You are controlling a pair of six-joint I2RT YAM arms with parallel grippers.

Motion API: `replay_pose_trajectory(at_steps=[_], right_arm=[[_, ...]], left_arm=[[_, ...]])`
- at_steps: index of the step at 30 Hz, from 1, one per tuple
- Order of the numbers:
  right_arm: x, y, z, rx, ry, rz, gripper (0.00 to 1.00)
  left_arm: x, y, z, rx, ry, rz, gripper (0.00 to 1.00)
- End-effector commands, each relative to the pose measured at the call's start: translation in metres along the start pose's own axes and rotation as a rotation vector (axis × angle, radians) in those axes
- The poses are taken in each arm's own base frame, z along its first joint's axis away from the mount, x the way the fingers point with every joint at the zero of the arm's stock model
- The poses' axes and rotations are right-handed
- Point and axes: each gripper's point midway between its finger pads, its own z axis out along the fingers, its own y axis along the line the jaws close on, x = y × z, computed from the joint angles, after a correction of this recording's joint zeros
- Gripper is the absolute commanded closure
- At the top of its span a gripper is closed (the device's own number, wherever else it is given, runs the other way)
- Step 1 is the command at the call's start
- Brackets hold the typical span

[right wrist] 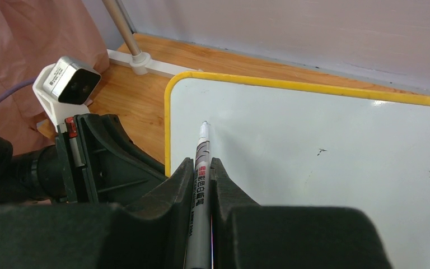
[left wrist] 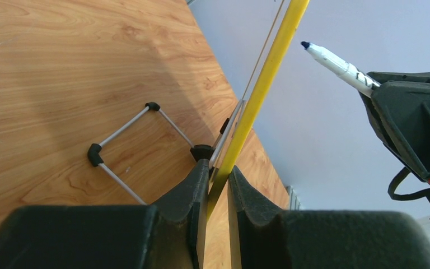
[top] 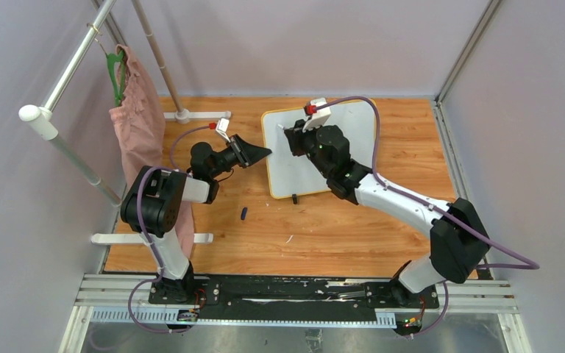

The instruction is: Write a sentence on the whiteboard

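At the left, the left gripper (left wrist: pixel 218 175) has its jaws narrow, closed on the yellow left rim of the whiteboard (top: pixel 294 170), which stands at the far middle of the table (top: pixel 324 228). Right of it, the right gripper (right wrist: pixel 201 168) clamps a marker (right wrist: pixel 204 143), tip close to the white face.

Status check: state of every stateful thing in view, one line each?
whiteboard: blank, nothing written yet
left gripper: jaws shut on whiteboard's yellow left rim
right gripper: jaws shut on marker
marker: uncapped, tip near whiteboard's upper left; contact unclear
cap: off, lying loose left of whiteboard
pink garment: hanging
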Motion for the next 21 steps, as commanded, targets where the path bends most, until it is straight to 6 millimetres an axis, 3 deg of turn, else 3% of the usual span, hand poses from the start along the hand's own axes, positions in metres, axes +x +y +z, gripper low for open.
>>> replay_pose_trajectory(at_steps=[1,21], right_arm=[[-0.015,-0.008,0.007,0.045,-0.038,0.003,1.0],[0.011,-0.015,0.006,0.066,0.024,-0.017,1.0]], left_arm=[[-0.004,-0.004,-0.001,0.024,-0.013,0.014,0.86],[-0.006,-0.009,-0.001,0.043,-0.021,0.02,0.89]])
